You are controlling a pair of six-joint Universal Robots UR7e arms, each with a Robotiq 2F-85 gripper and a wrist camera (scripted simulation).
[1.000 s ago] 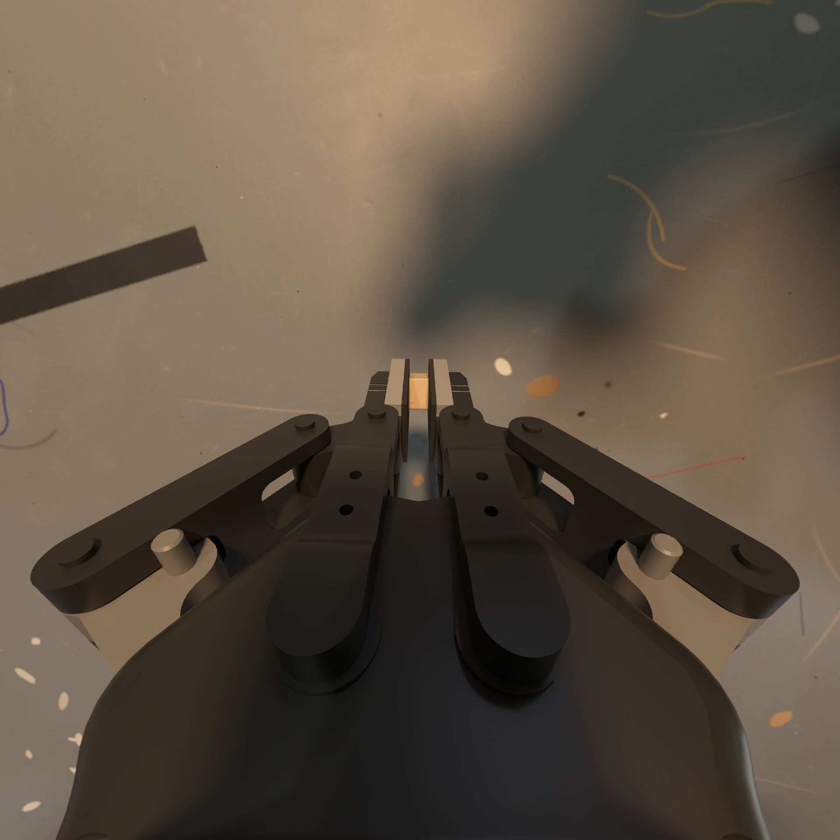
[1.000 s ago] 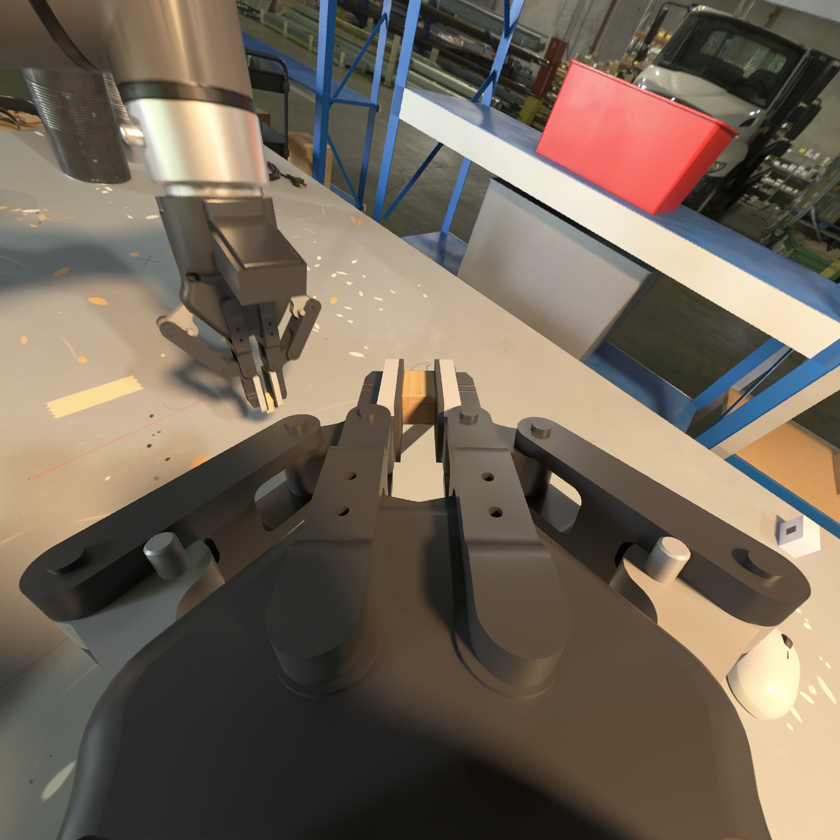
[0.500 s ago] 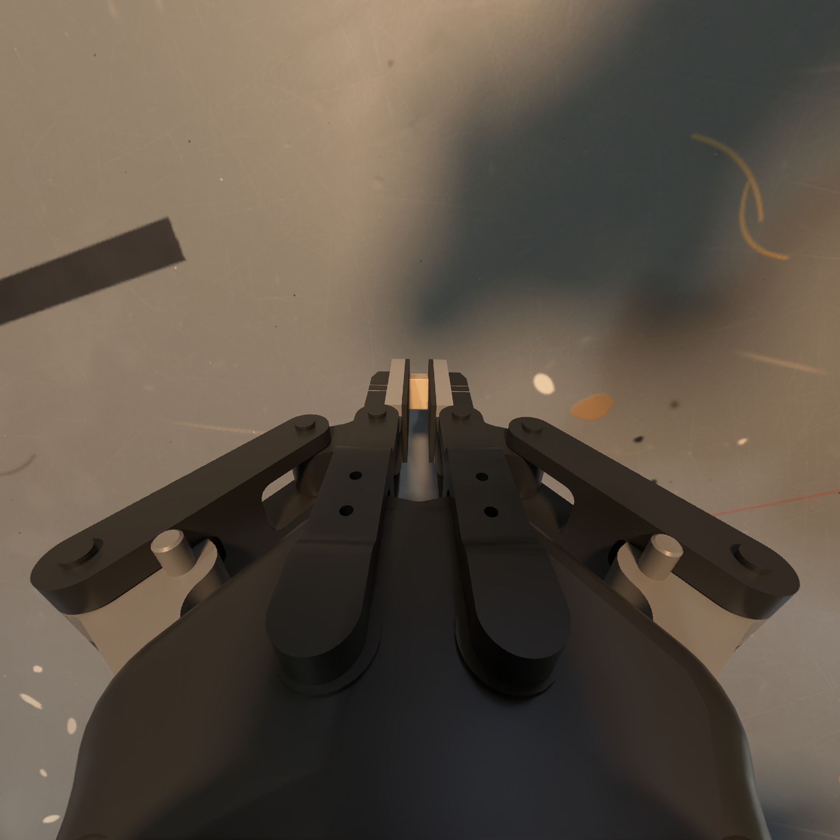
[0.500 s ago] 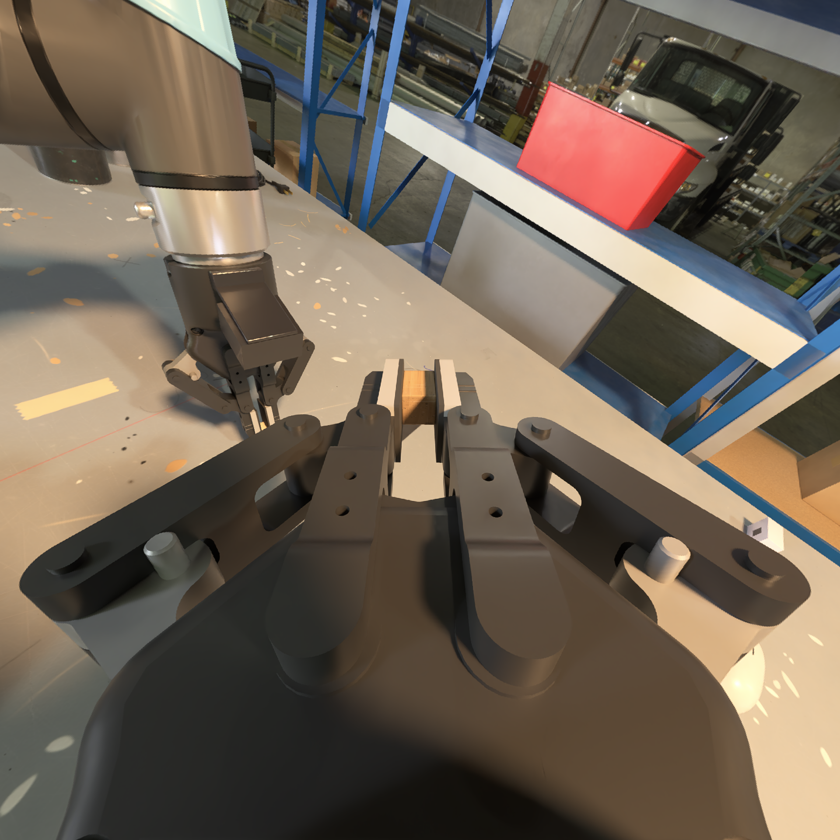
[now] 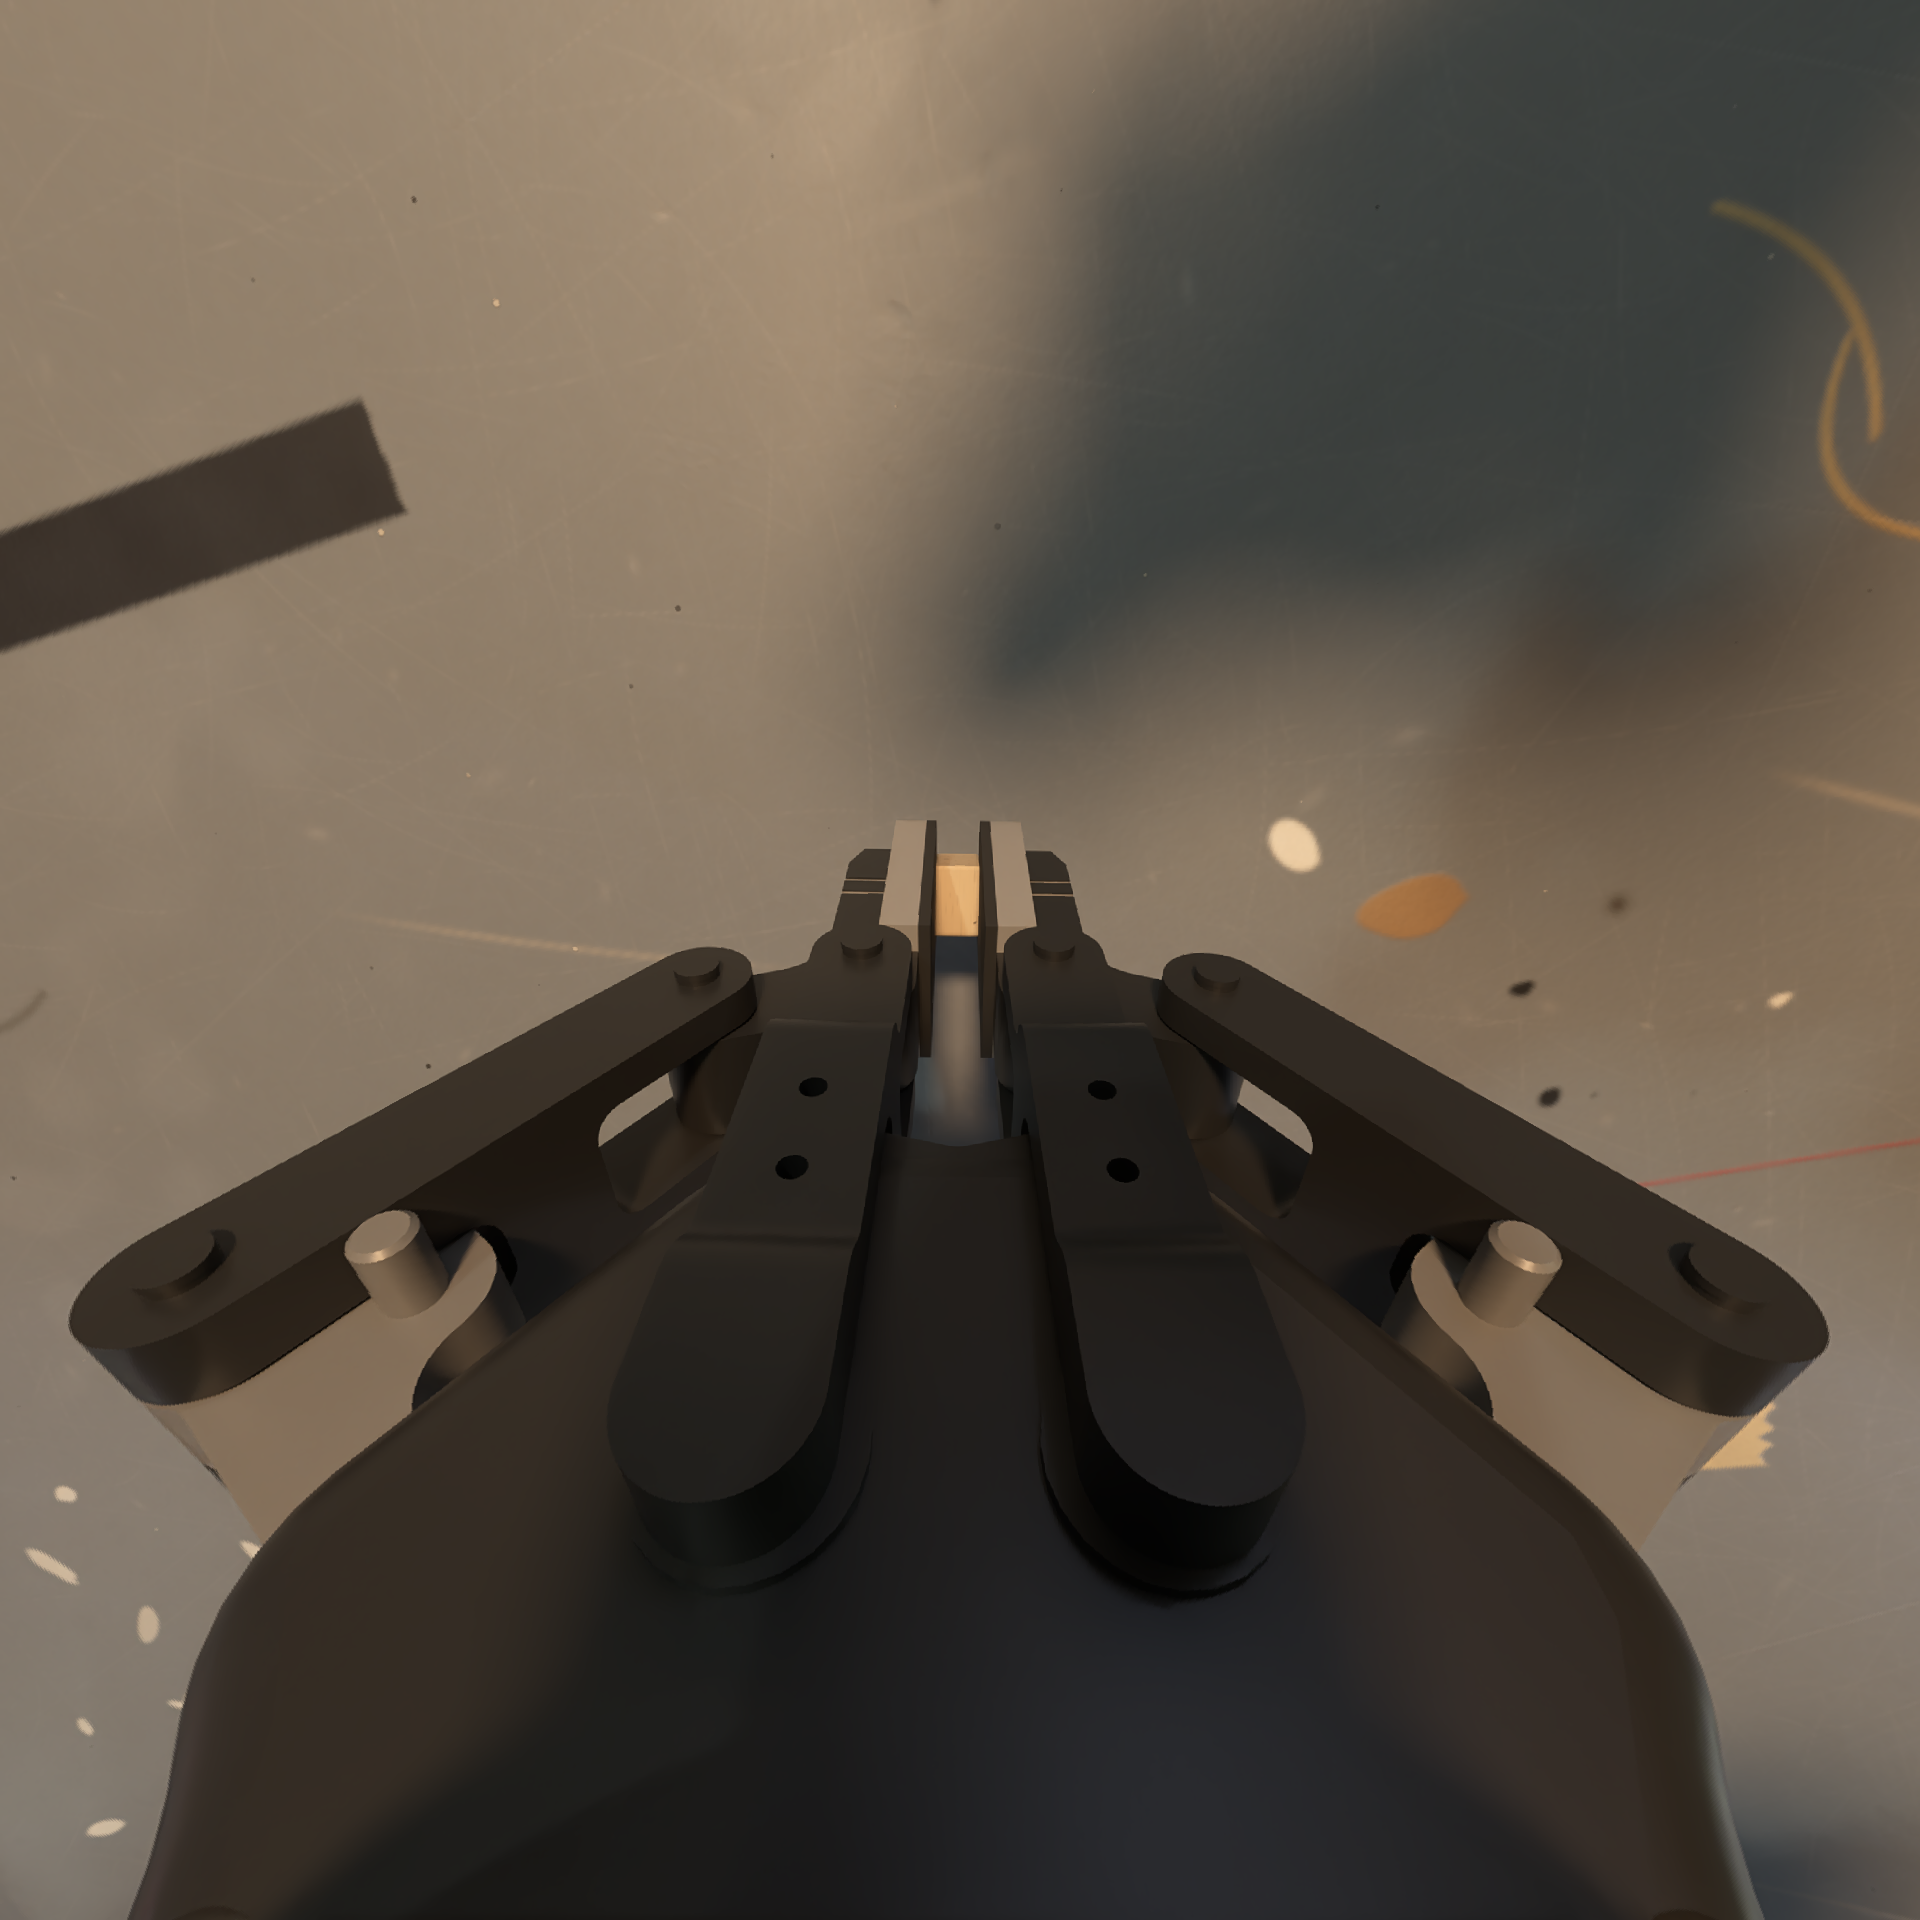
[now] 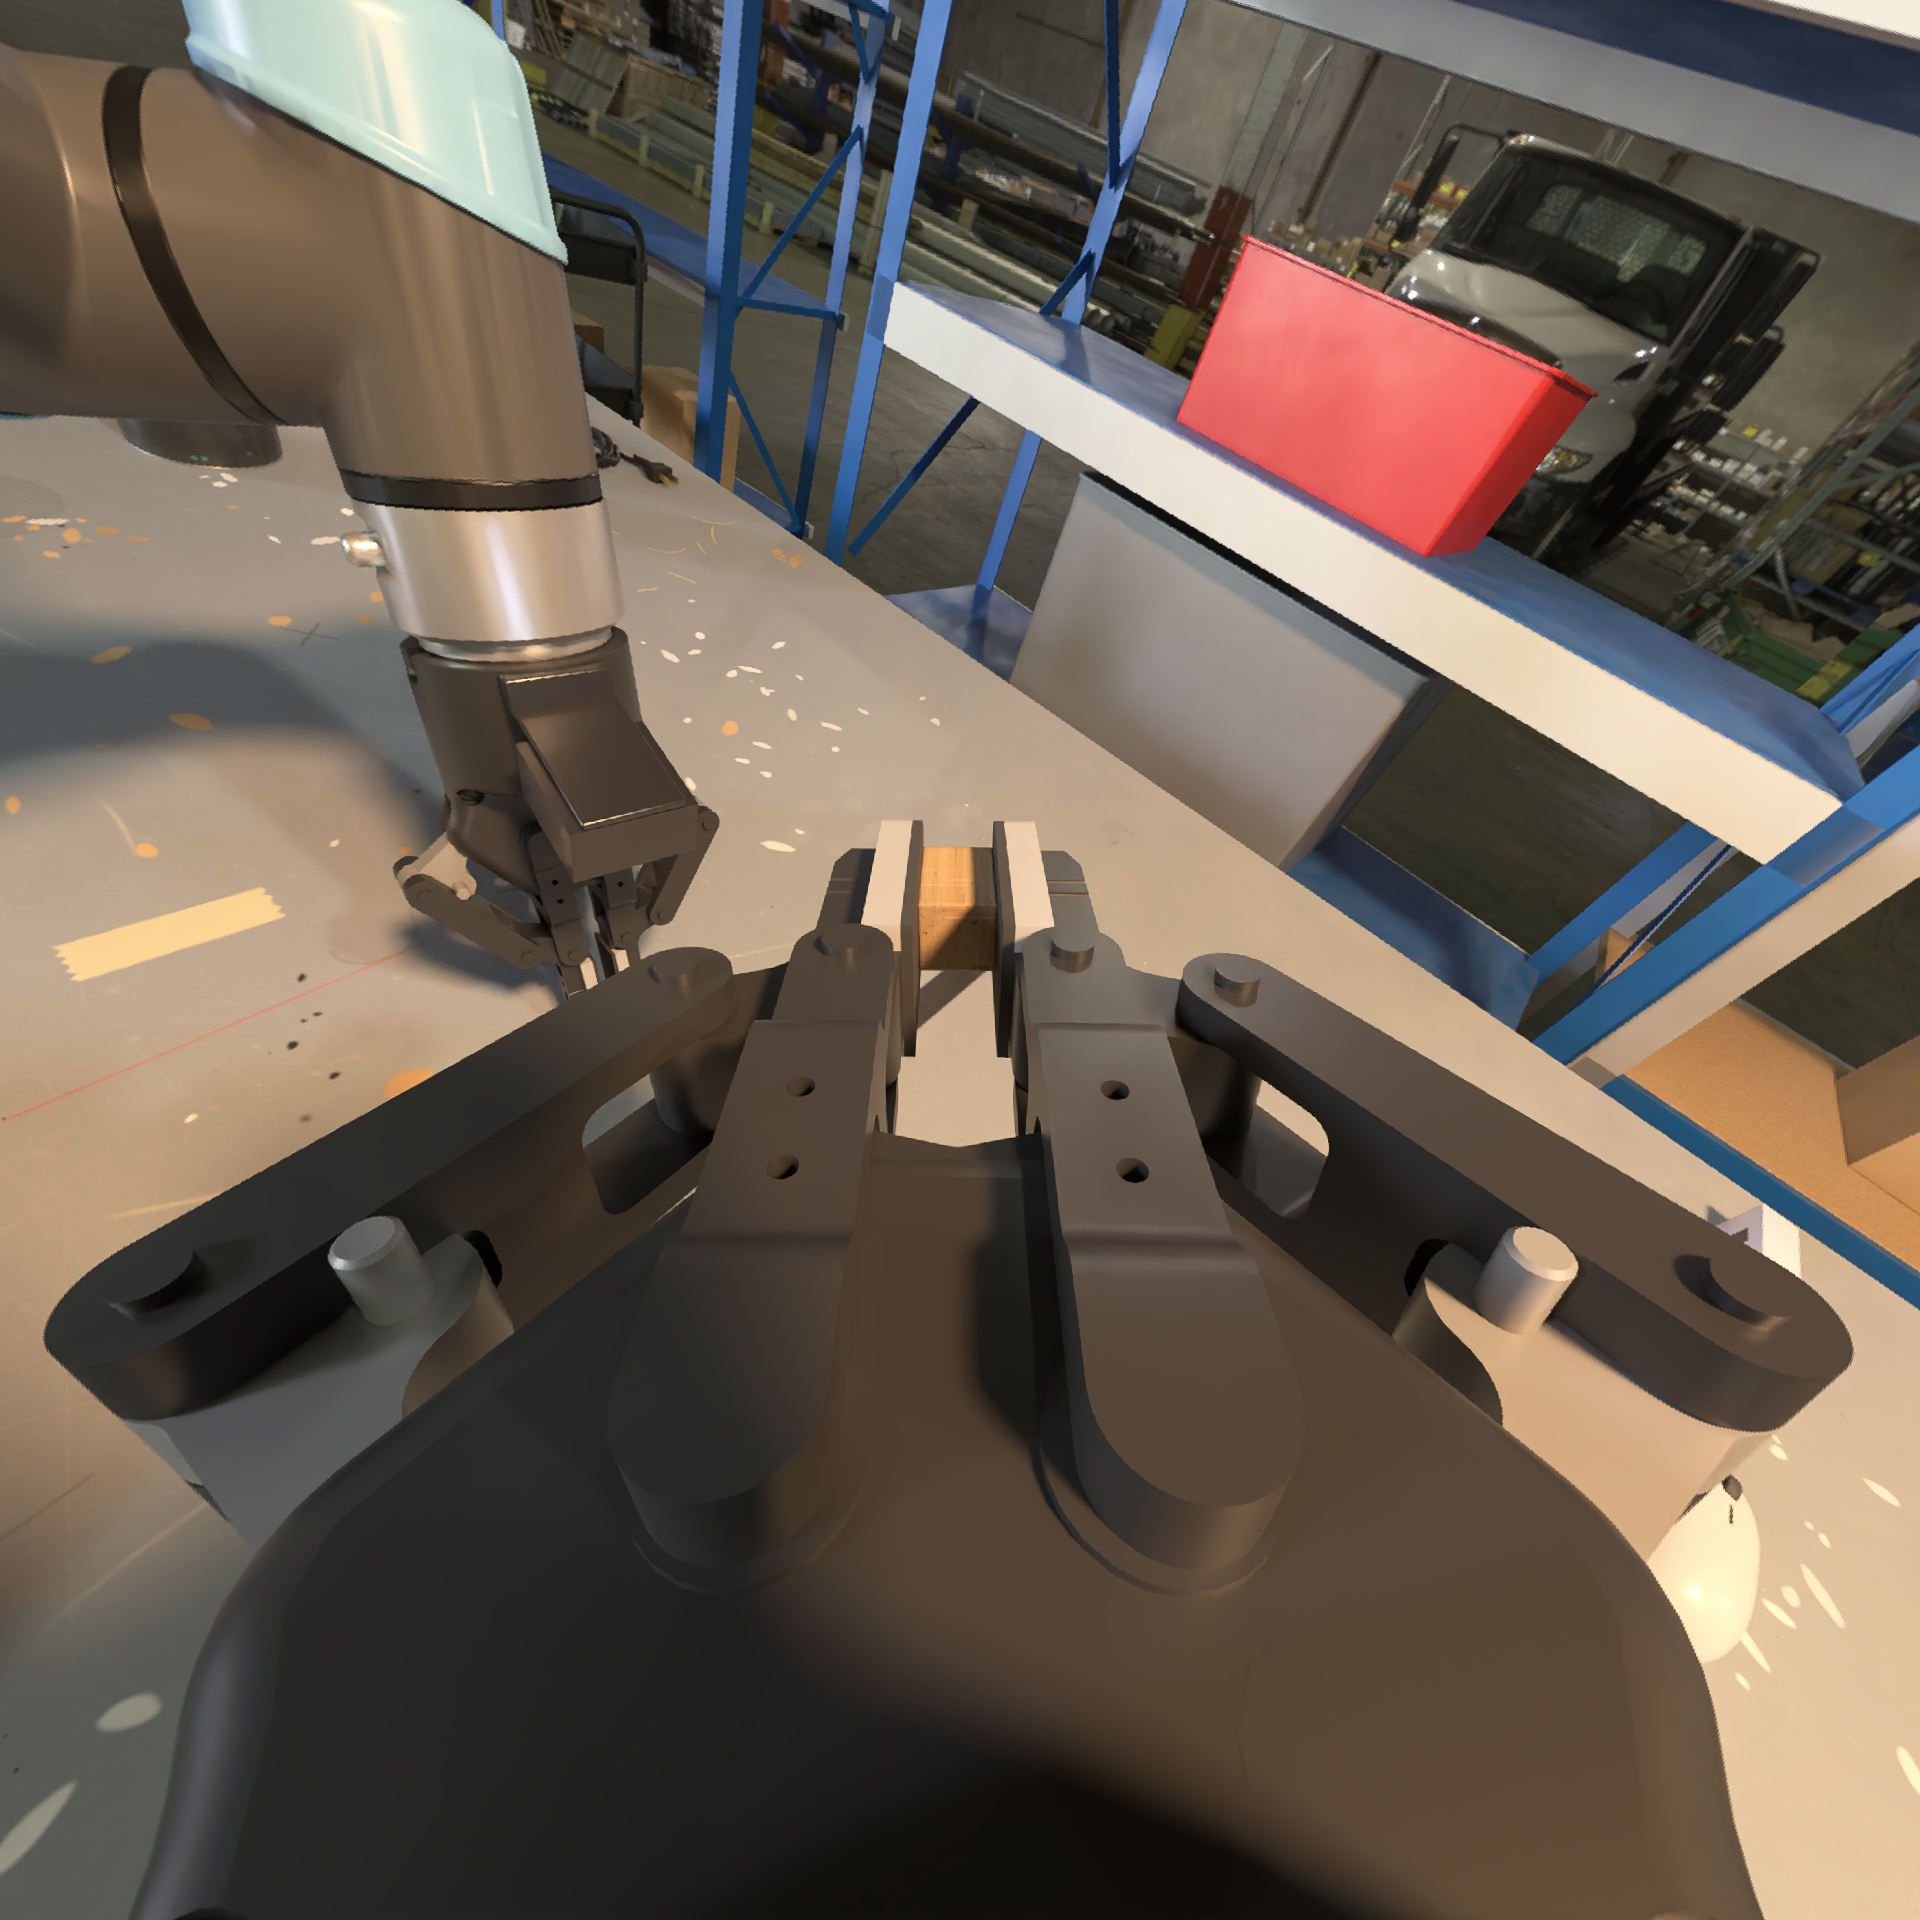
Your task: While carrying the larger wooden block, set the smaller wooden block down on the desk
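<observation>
L gripper (image 5: 958, 871) dropped lower w/ smaller block (image 5: 957, 896); red bin (image 6: 1371, 400) contents hidden

Left gripper (image 5: 958, 878) pointing straight down, fingers (image 5: 906, 873) nearly together, right gripper (image 6: 957, 891) angled forward, fingers narrowly parted

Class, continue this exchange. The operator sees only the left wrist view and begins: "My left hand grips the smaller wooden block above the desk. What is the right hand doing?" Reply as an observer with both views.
Observer: The right hand is shut on the larger wooden block, held clear above the desk.
Operator: How does my hand stand over the desk?
Observer: In the right wrist view the left hand points straight down, low over the desk. Its fingertips are partly hidden, so I cannot tell whether it is touching.
Operator: What lies past the desk?
Observer: A red bin sits on a blue-framed shelf beyond the desk's edge.
</observation>
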